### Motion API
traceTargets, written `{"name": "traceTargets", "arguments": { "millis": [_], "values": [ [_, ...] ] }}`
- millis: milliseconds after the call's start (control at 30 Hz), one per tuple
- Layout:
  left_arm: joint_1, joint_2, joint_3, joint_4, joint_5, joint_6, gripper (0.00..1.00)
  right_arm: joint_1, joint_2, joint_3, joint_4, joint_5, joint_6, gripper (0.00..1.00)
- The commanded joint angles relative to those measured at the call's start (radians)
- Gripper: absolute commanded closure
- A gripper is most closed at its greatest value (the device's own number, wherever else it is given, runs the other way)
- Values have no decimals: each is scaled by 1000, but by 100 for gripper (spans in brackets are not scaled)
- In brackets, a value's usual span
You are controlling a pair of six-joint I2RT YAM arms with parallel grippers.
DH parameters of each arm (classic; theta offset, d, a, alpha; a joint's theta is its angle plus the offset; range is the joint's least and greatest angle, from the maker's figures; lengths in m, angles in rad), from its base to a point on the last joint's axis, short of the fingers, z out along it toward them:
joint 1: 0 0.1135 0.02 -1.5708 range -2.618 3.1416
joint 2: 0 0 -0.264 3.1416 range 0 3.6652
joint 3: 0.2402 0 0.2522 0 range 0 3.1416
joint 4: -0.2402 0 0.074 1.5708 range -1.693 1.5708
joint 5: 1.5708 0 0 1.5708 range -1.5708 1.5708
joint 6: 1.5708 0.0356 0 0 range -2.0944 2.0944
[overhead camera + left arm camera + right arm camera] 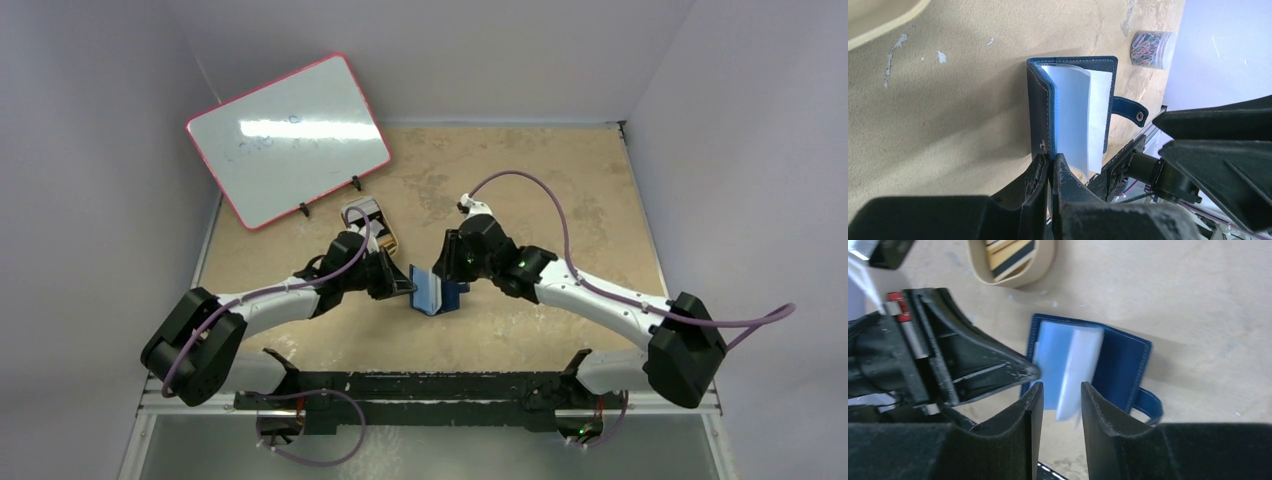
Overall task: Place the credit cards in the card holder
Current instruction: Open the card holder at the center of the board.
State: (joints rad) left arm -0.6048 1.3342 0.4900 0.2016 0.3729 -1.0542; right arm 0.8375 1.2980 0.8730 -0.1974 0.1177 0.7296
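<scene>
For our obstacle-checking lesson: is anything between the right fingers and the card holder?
Nothing visible. The right fingers are still above the card holder's pale pocket leaves; the left fingers pinch its cover edge, off to one side.

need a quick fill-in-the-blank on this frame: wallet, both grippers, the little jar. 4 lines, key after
1. The card holder lies ___ on the table.
2. The left gripper is ___ on its navy cover.
3. The right gripper is not clamped: an inner pocket leaf stands ___ its jaws.
4. The clear jar holds coloured paper ___.

Missing words: open; shut; below; clips.
</scene>
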Motion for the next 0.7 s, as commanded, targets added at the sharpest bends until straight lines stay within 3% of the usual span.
{"name": "traceTargets", "arguments": {
  "millis": [0, 300, 667],
  "values": [
    [-6, -3, 33, 35, 0, 13, 100, 6, 29, -7, 149, -118, -4, 65],
    [-9, -2, 42, 28, -11, 10, 100, 9, 100, -1, 239, -244, -20, 67],
    [-15, 2, 40, 26, -9, 13, 100, 4, 211, -3, 244, -216, 6, 68]
  ]
}}
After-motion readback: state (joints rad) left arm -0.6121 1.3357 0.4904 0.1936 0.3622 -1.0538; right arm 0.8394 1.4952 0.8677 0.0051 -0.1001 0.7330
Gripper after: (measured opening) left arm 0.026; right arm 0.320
